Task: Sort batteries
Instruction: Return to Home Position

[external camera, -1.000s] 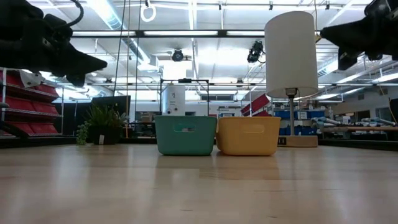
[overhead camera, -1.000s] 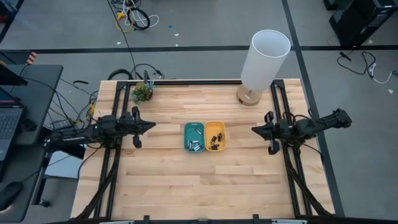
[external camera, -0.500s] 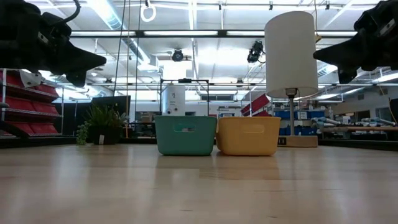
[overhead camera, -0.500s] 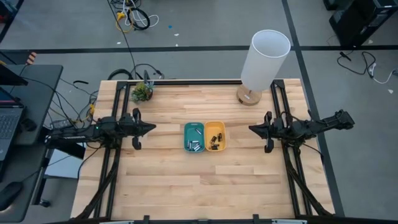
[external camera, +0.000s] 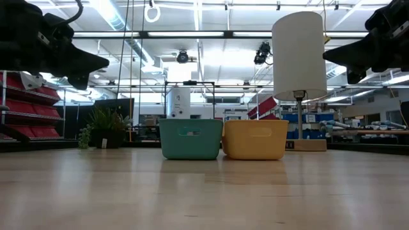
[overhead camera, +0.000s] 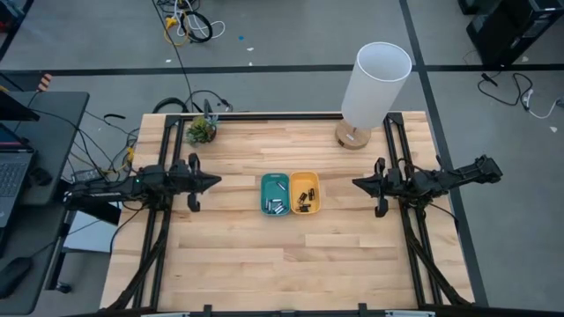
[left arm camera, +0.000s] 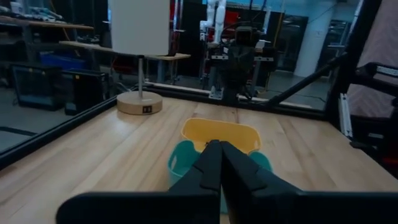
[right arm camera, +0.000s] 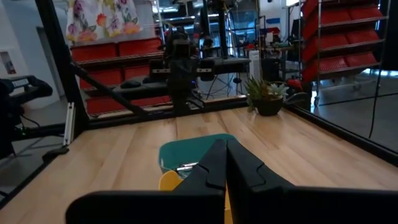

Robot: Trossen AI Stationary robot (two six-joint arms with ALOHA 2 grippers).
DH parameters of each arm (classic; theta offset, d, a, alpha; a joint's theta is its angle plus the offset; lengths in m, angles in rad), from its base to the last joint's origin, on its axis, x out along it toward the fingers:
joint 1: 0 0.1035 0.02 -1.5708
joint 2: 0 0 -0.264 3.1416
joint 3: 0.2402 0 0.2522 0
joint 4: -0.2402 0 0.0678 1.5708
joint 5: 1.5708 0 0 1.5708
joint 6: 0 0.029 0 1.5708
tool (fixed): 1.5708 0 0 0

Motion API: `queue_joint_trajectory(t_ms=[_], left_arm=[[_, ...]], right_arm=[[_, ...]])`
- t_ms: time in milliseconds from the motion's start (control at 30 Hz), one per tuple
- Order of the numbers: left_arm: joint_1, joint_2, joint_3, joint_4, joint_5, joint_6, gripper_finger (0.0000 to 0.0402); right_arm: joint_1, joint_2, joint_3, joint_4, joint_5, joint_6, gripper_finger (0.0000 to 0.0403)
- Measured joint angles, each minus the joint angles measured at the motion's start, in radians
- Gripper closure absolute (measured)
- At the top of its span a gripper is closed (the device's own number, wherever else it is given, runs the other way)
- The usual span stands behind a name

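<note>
Silvery-grey cylinder batteries point(overhead camera: 276, 208) lie in the small teal plastic tray point(overhead camera: 263, 195). Dark cylinder batteries point(overhead camera: 304, 205) lie in the small yellow plastic tray point(overhead camera: 318, 195). The trays touch side by side at the centre of the light wooden table point(overhead camera: 238, 255). The left gripper point(overhead camera: 214, 180) hovers well to their left, fingers pressed together, empty. The right gripper point(overhead camera: 356, 183) hovers opposite, fingers also pressed together, empty. A white cylinder-shade lamp point(overhead camera: 374, 84) and a small green potted plant point(overhead camera: 201, 130) stand at the far edge.
</note>
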Motion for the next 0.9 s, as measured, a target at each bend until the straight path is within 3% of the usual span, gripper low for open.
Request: queue_joint_trajectory(t_ms=[900], left_arm=[[0.000,0.003,-0.001,0.079,-0.027,0.022,0.0374]], right_arm=[[0.000,0.000,0.000,0.023,0.000,-0.001,0.0399]])
